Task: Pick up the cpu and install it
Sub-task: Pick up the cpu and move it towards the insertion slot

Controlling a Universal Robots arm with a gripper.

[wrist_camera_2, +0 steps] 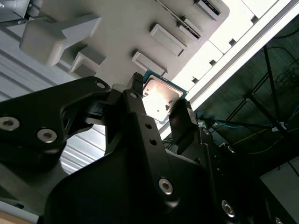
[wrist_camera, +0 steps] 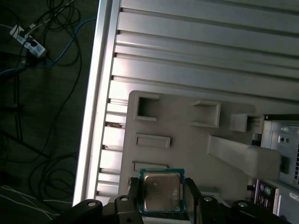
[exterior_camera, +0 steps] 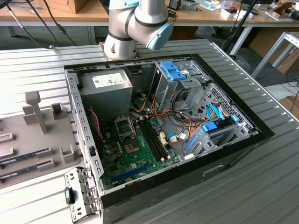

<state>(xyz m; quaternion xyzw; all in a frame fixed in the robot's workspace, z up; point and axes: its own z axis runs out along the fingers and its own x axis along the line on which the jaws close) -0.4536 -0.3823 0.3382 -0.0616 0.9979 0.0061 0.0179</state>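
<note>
1. Claw [wrist_camera: 162,199]: clenched on the cpu [wrist_camera: 161,190]. In both wrist views one black finger [wrist_camera: 134,198] bears on each of two opposite green rims of the chip, and the silvery lid faces the cameras. In the second wrist view the claw [wrist_camera_2: 159,106] grips the cpu [wrist_camera_2: 161,98] the same way, with a finger [wrist_camera_2: 133,93] tight against its rim. The chip is held clear of the surface beneath.

2. Grey tray [wrist_camera: 187,156]: lies directly beyond the cpu. The chip sits over the part of the tray nearest the long edge of the worktop [wrist_camera: 210,46]. Raised rectangular holders and a taller post stand on the tray [wrist_camera_2: 126,28]. In the exterior view the tray [exterior_camera: 18,125] carries two long narrow memory sticks [exterior_camera: 21,157].

3. Computer case [exterior_camera: 233,154]: stands open on the ribbed worktop [exterior_camera: 42,65], just beside the tray. A corner of its metal shell [wrist_camera: 282,140] shows in the first wrist view.

4. Case contents, exterior view: green motherboard [exterior_camera: 131,158] on the case floor, with the square socket [exterior_camera: 125,126] toward the power supply [exterior_camera: 105,86]; a blue drive bracket [exterior_camera: 172,70] is at the far wall.

5. Arm [exterior_camera: 135,23]: its base stands at the far edge of the worktop, behind the case.

6. Floor: past the worktop's long edge, loose cables [wrist_camera: 51,51] lie on it.
</note>
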